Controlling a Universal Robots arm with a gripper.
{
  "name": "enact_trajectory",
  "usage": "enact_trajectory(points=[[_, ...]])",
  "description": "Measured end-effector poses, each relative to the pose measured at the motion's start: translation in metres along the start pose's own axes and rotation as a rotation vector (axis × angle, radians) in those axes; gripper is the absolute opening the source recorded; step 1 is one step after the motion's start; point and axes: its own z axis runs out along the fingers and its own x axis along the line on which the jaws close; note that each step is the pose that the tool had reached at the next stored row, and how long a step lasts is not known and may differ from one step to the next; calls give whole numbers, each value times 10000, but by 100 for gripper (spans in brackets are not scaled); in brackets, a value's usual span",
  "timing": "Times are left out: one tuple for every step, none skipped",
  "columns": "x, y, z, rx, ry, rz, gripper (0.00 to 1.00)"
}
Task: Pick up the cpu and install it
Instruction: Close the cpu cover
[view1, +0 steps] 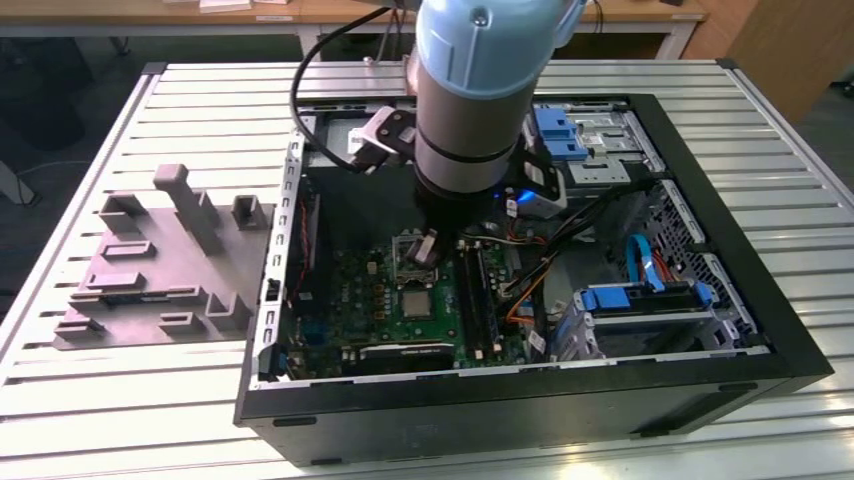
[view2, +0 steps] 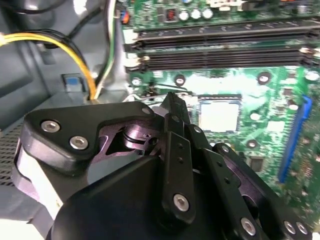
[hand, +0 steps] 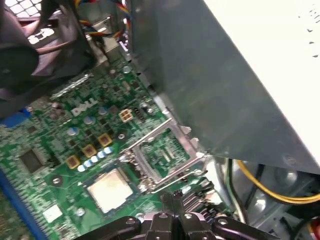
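We see the cpu (view1: 416, 303) lying flat in its socket near the middle of the green motherboard (view1: 360, 300), inside the open computer case (view1: 747, 300); in the second wrist view it shows as a pale square chip (view2: 218, 116) just beyond the fingertips, and in the first wrist view as a pale square (hand: 111, 188) on the board. The gripper (view1: 424, 250) hangs from the blue-and-grey arm (view1: 467, 100) just above the board, close beside the chip on the side toward the case's back wall, and not touching it. In the first wrist view the gripper (hand: 172, 212) has its two dark fingers drawn close together with nothing between them, so we read it as clenched and empty-handed. Between the gripper and the chip stands the silver load frame (hand: 162, 152), tilted open beside the socket, its wire lever (hand: 172, 181) lying along one edge. Along the far side of the chip in the second wrist view run the long black memory slots (view2: 220, 47), and a blue slot (view2: 292, 140) sits toward the board's edge. Yellow and black cables (view2: 75, 50) curl by the case wall near the gripper. Outside the case, on the slatted table (view1: 174, 400), a grey fixture plate (view1: 160, 270) rests toward the exterior view's left edge.
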Motion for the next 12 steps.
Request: enact_trajectory(points=[[-3, -4, 1, -83, -113, -9, 11], [-7, -7, 4, -166, -227, -17, 11], [-9, -10, 7, -240, -327, -24, 11], [-10, -12, 10, -308, -419, -30, 11], [-11, -14, 14, -367, -499, -34, 11], [-11, -16, 20, -420, -574, -36, 11], [-10, -18, 30, -457, -626, -36, 11], [-9, -19, 42, -478, -658, -35, 11], [-8, -19, 51, -482, -668, -36, 11], [-7, -21, 58, -484, -666, -35, 11], [-6, -22, 66, -486, -669, -36, 11], [-9, -21, 71, -487, -670, -37, 11]])
